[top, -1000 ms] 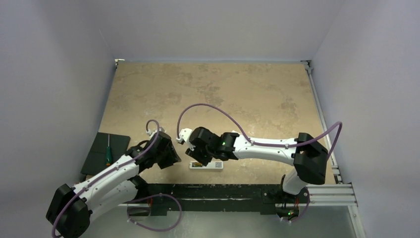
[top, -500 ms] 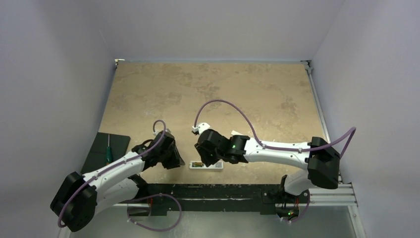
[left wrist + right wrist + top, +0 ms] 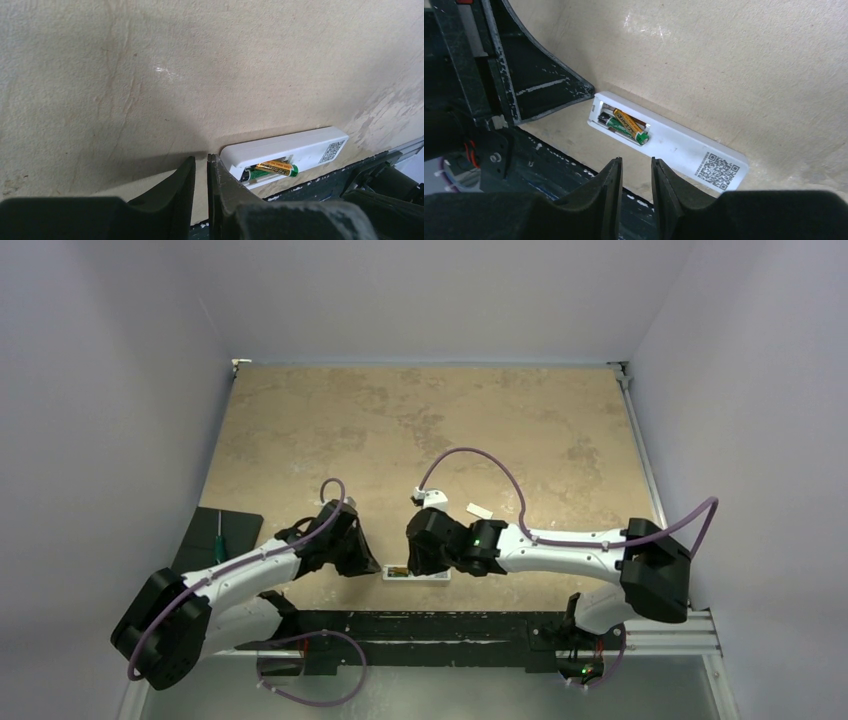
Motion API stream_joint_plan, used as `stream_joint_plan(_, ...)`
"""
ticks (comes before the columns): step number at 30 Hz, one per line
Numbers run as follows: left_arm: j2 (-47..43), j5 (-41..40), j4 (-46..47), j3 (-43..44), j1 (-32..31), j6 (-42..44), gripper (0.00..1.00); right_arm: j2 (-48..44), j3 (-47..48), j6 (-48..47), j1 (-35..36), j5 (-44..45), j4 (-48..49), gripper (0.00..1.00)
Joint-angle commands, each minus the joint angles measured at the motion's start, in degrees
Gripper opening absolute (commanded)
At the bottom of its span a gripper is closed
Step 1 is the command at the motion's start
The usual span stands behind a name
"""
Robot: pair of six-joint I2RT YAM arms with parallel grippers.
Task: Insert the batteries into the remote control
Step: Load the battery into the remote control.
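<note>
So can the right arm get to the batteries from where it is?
Probably yes. The right gripper hangs just above the remote control with its jaws open and empty, and the batteries lie uncovered in its open back. The left gripper sits off the remote's end, not over them.

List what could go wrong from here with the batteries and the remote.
1. The gold battery lies slanted across the green battery in the recess of the remote and is not seated. A press from above may pop it out rather than seat it.
2. The left jaws, empty and only narrowly apart, sit right at one end of the remote, which lies close to the near edge of the table. A nudge may slide it off.
</note>
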Motion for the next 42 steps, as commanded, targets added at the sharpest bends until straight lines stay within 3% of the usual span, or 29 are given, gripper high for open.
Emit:
stream_joint_plan(1,2.29,-0.64,-0.24,0.33,0.28,3.19,0.14,0.4,-0.31,5.61,0.16,1.47,3.68,0.34)
stream_joint_plan(42,2.7,0.98,1.54,-0.92,-0.11,3.53,0.1,7.52,2.1,11.33,0.16,2.11,3.25,0.24)
